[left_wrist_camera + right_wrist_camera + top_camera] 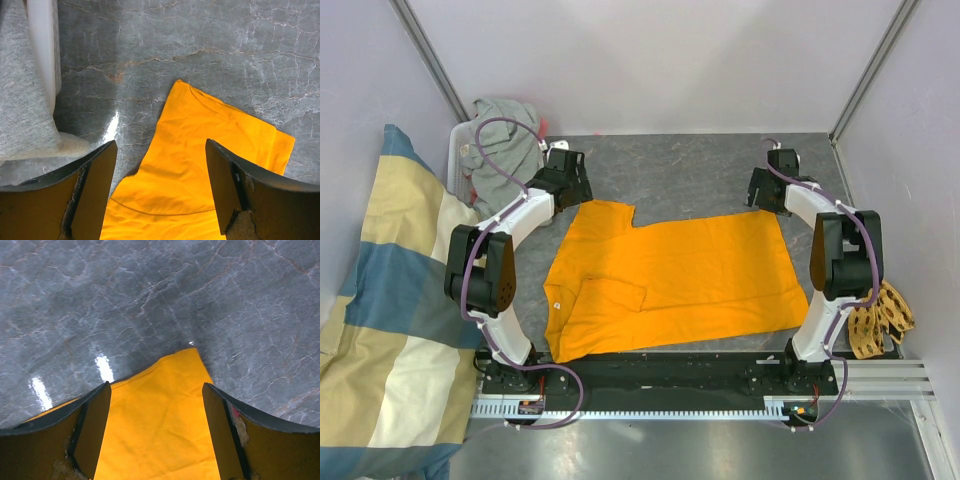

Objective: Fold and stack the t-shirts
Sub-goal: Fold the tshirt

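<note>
Okay, orange t-shirt [690,275] lies flat on the table [690,165] between my two arms. It is well apart from the grey t-shirt [505,135], which sits bunched in the white bin [456,160] at far left. The orange one's long axis runs left-right across the table, neck end toward my left arm, hem toward my right. Its far sleeve sticks out toward the back on the left; the near sleeve looks folded in over the body.

My left gripper [160,145] is spread wide with nothing between the fingers, over the far sleeve end. My right gripper [156,387] is also spread and empty, over the far hem corner. Can't tell if either touches cloth.

Handling, my guess: thin cotton, light, limp, no stiffness. It will drape and drag on the glossy stone-look top, so a one-point lift would bunch it. Best hold is both far corners at once, sleeve edge on the left and hem corner on the right, pinching right at the edge.
</note>
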Tool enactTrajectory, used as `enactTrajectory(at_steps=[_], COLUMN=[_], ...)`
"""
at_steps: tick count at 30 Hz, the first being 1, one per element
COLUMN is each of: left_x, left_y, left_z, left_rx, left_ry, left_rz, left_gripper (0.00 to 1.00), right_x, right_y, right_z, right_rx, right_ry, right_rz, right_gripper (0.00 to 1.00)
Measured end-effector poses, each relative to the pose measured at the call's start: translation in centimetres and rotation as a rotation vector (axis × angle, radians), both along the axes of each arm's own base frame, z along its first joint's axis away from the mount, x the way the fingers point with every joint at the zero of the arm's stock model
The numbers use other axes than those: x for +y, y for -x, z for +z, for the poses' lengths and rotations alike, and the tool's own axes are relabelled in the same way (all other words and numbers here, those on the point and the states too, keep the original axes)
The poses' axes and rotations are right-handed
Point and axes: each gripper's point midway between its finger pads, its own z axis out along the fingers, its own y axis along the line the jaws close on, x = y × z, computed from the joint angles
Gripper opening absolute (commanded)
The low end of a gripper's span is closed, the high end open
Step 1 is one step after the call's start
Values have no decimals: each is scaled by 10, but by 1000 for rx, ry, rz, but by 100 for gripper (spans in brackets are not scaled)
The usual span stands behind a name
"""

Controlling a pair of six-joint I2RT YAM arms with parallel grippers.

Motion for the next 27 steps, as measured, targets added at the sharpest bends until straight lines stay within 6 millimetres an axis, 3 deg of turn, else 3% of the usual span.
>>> enactTrajectory(at_steps=[15, 23, 27], left_x=[5, 5, 5], left_y=[-1, -1, -1], left_z=[-2, -2, -3], left_rx=[5, 6, 7], left_ry=[0, 0, 0], left_rz=[7, 7, 9], left_gripper=[78, 78, 78], right_x=[-27, -38, -42], right_y=[-1, -6, -9], right_z=[-26, -33, -33], right_rx=[51, 60, 57], right_ry=[-46, -52, -57], right_rz=[-31, -52, -61], right_gripper=[79, 67, 56])
